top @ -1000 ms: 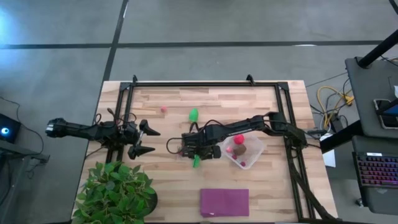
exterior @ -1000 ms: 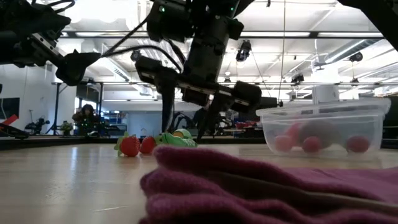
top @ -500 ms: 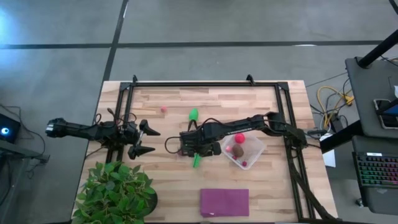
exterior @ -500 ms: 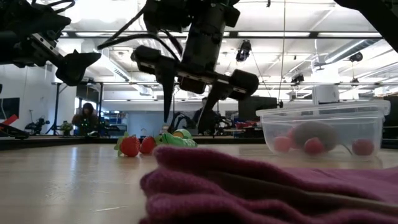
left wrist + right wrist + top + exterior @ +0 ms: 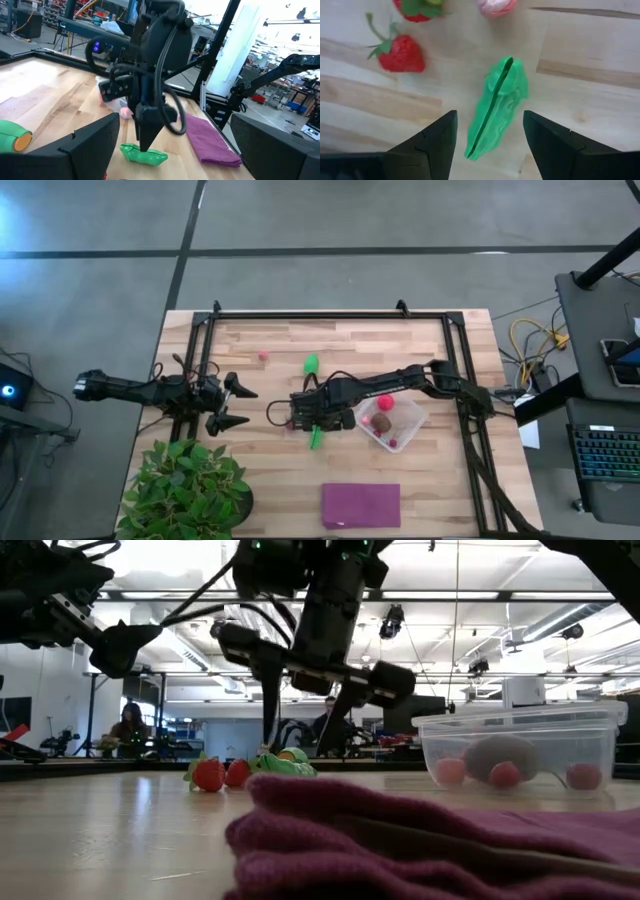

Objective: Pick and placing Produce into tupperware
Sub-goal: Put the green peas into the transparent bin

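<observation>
Your right gripper (image 5: 489,145) hung directly above the green ridged toy pea pod (image 5: 497,106) with empty jaws parted, its long axis running between them; the left gripper (image 5: 228,405), wide open, waited well apart.

A clear squarish tupperware (image 5: 408,423) is seen right of the table's centre, holding a red ball (image 5: 384,402), a brown oval (image 5: 382,421) and small pink berries (image 5: 391,443). A green pod (image 5: 496,109) lies flat on the wood just beside it; two strawberries (image 5: 401,52) lie nearby, another green piece (image 5: 311,364) farther back.
</observation>
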Robot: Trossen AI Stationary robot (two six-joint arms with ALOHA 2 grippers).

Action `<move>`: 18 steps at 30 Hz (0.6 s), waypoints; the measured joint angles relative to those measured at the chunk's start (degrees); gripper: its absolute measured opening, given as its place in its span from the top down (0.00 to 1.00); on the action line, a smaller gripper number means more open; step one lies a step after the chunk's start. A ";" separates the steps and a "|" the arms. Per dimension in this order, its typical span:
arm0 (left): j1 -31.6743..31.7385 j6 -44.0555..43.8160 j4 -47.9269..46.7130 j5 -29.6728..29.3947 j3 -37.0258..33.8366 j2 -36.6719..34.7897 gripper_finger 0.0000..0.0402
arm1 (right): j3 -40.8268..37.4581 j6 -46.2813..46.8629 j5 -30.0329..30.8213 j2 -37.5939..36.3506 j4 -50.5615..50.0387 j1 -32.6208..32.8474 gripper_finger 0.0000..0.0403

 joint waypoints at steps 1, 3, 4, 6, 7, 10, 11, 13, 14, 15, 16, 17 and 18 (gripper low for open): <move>0.02 0.00 0.00 0.00 0.00 0.00 0.09 | -0.66 0.00 0.00 0.00 0.13 -0.03 0.46; 0.00 -0.02 0.00 -0.01 0.00 0.02 0.09 | -1.78 0.51 -0.43 0.54 0.14 -0.02 0.46; 0.01 -0.02 0.00 0.00 0.00 0.00 0.09 | -1.95 0.79 -1.39 0.75 0.38 -0.02 0.46; 0.00 -0.02 0.02 -0.02 0.00 0.05 0.09 | -2.31 0.80 -2.69 0.96 1.13 0.12 0.46; 0.01 -0.01 0.02 0.00 0.00 0.13 0.09 | -2.36 1.07 -2.84 1.17 2.33 0.23 0.46; 0.00 0.00 0.12 0.00 0.00 0.03 0.09 | -2.20 1.90 -3.04 1.43 4.32 0.35 0.46; 0.02 -0.01 0.07 -0.02 0.01 0.12 0.09 | -2.07 1.95 -3.06 1.65 4.55 0.37 0.46; 0.00 -0.02 -0.07 0.00 0.00 -0.05 0.09 | -1.84 1.87 -3.08 1.73 5.25 0.35 0.46; 0.00 -0.02 0.06 -0.02 0.00 0.01 0.09 | -1.84 1.50 -3.13 1.73 5.09 0.33 0.46; 0.01 -0.02 0.08 0.00 0.00 0.09 0.09 | -1.82 1.15 -3.45 1.73 5.13 0.32 0.46; 0.02 -0.02 -0.06 0.00 0.02 0.09 0.09 | -1.82 0.79 -3.68 1.73 5.22 0.31 0.46; 0.00 -0.02 -0.07 0.00 0.00 0.00 0.09 | -1.82 0.11 -4.17 1.73 5.17 0.32 0.46; 0.01 -0.01 0.05 0.00 0.00 0.02 0.09 | -1.82 -0.63 -4.81 1.73 5.16 0.34 0.46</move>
